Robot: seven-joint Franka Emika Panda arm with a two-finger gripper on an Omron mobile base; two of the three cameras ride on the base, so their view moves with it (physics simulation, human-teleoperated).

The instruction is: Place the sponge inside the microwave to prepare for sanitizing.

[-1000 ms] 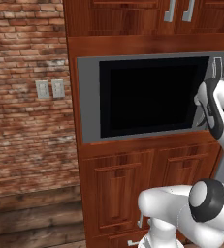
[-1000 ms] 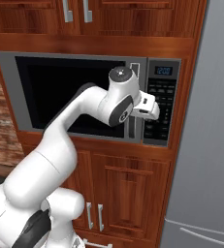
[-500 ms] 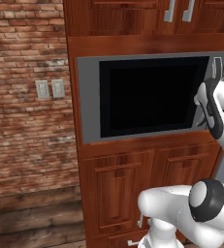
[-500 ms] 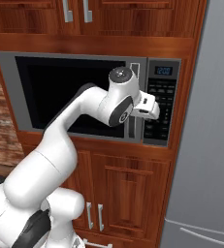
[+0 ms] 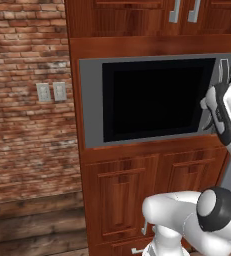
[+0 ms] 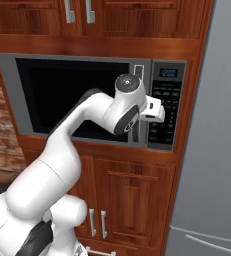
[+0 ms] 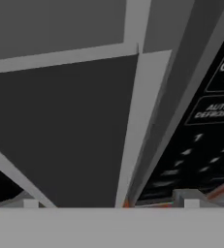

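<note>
Our white two-finger gripper (image 6: 157,113) hangs with its fingers spread wide and nothing between them, close against the right edge of the wide grey microwave (image 5: 92,105) with its large black glass door (image 5: 157,100), which is shut. The microwave sits built into reddish-brown wooden cabinets (image 5: 122,200). In the hand view the two light grey fingertips (image 7: 191,198) straddle the grey vertical door handle (image 7: 133,135), which runs lengthwise away from us, with the black keypad panel (image 6: 168,107) just to its right. We judge the coming move turns on this: the handle lies directly ahead between the open fingers, its long axis upright along the door's right edge. We cannot make out the sponge.
</note>
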